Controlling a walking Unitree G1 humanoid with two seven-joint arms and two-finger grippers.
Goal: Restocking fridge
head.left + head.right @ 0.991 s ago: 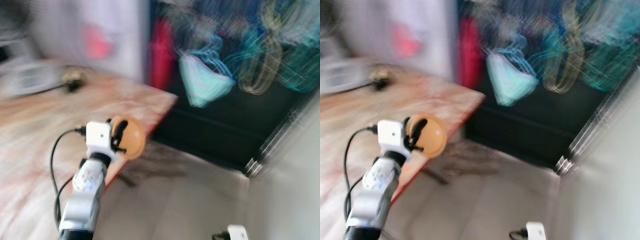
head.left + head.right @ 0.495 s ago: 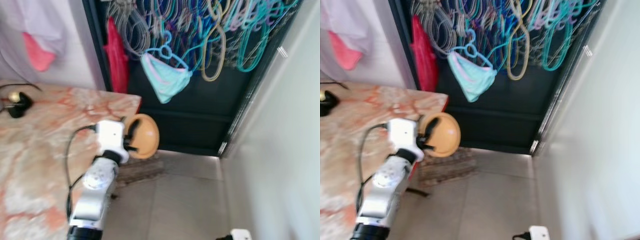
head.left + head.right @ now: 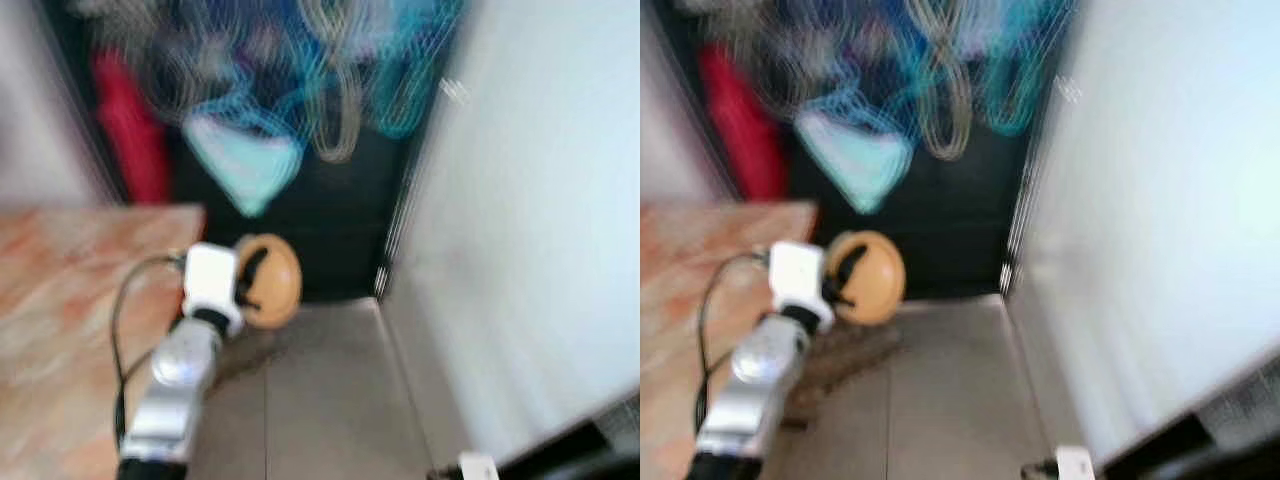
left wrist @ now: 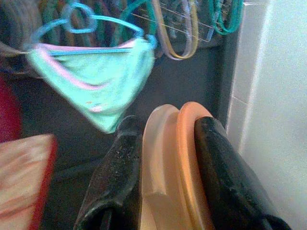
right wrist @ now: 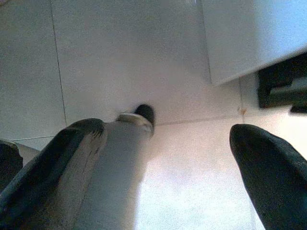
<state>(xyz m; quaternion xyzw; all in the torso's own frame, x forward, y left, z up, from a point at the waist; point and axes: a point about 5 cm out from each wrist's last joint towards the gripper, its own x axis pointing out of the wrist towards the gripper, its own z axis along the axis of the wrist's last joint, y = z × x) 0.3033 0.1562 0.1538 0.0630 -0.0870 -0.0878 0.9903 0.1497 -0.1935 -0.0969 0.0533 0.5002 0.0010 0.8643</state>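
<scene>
Orange and round, a plastic container [image 3: 265, 282] sits pinched edge-on between the two black fingers [image 4: 117, 177] of the left gripper [image 4: 168, 177], held up in front of the robot at about the middle of the head view, a little to nine o'clock of centre; in the left wrist view a paler, translucent lid [image 4: 156, 167] lies against the orange body, with one finger pressed on each side; the silver left arm [image 3: 170, 395] rises from six o'clock toward the container, a black cable [image 3: 120, 320] looping beside it; the head views are blurred; at nine o'clock of the arm lies a reddish marble-patterned tabletop [image 3: 60, 300], its corner just beside the gripper; beyond the container, toward twelve o'clock, a dark opening holds a tangle of coloured clothes hangers [image 3: 330, 70], with a pale turquoise garment [image 4: 96, 79] trimmed in pink hanging on a blue hanger [image 4: 86, 17] and something red [image 3: 125, 140] hanging at its ten o'clock; a white wall [image 3: 530, 230] fills the three o'clock side, and grey floor tiles [image 3: 310, 400] stretch beneath the container; the right gripper [image 5: 168, 163] hangs low at about five o'clock, its two black fingertips [image 5: 268, 167] spread well apart with nothing between them, pointing down at pale floor tiles [image 5: 124, 57]; a grey leg ending in a dark-toed foot [image 5: 139, 115] shows beneath it, and a white panel [image 5: 249, 33] with a dark gap [image 5: 283, 86] at its foot stands near.
</scene>
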